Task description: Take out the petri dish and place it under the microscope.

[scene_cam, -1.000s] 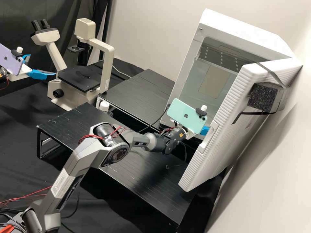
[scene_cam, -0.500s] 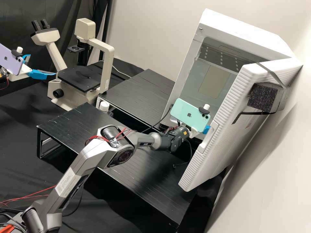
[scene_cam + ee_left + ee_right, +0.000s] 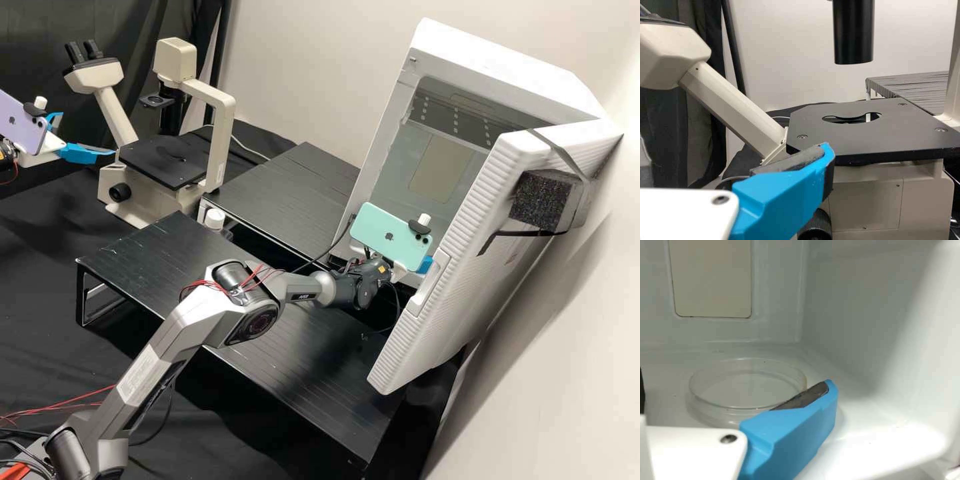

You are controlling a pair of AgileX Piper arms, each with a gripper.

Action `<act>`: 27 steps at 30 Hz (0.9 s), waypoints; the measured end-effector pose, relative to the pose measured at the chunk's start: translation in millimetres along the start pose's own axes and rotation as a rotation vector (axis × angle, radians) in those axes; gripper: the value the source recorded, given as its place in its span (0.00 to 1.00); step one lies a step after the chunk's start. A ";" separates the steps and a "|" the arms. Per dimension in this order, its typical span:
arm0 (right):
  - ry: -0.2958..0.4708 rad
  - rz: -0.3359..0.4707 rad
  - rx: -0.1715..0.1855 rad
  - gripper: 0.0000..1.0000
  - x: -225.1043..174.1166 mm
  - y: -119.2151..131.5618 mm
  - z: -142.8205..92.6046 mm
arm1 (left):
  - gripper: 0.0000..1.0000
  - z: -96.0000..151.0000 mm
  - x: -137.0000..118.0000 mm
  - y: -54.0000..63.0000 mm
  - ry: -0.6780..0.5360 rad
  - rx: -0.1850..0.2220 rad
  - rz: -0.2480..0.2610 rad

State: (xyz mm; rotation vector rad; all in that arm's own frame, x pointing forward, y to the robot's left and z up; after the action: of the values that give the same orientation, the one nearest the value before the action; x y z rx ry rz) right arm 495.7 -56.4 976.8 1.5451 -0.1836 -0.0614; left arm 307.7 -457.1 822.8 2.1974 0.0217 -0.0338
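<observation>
With your right gripper (image 3: 735,388) spread before the petri dish (image 3: 742,386) inside the white cabinet (image 3: 497,60), high view's right, and your left gripper (image 3: 87,134) parted at upper left, expect a light, slick, brittle dish and pinch its side wall gently.

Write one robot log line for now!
petri dish: on open white cabinet's floor; right gripper: open, near dish; left gripper: open, beside microscope; status: dish not out

1 grey arm (image 3: 179,327) has red wires (image 3: 199,285) and a white label (image 3: 141,375); left claw (image 3: 87,133) and right claw (image 3: 425,265) are white with blue fingers (image 3: 802,427).
</observation>
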 end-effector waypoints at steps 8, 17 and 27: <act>-0.010 -0.010 -0.013 0.00 1.5 1.6 -1.0 | 1.00 0.0 0.0 0.0 0.000 0.000 0.000; -0.010 -0.017 -0.015 0.00 1.8 2.0 -1.8 | 1.00 0.0 0.0 0.0 0.000 0.000 0.000; -0.007 -0.022 -0.044 0.00 2.3 3.6 -3.9 | 1.00 0.0 0.0 0.0 0.000 0.000 0.000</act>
State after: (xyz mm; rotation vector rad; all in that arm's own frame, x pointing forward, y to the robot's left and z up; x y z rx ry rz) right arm 498.3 -52.8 980.6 1.5034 -0.1693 -0.0874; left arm 307.7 -457.1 822.8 2.1974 0.0217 -0.0338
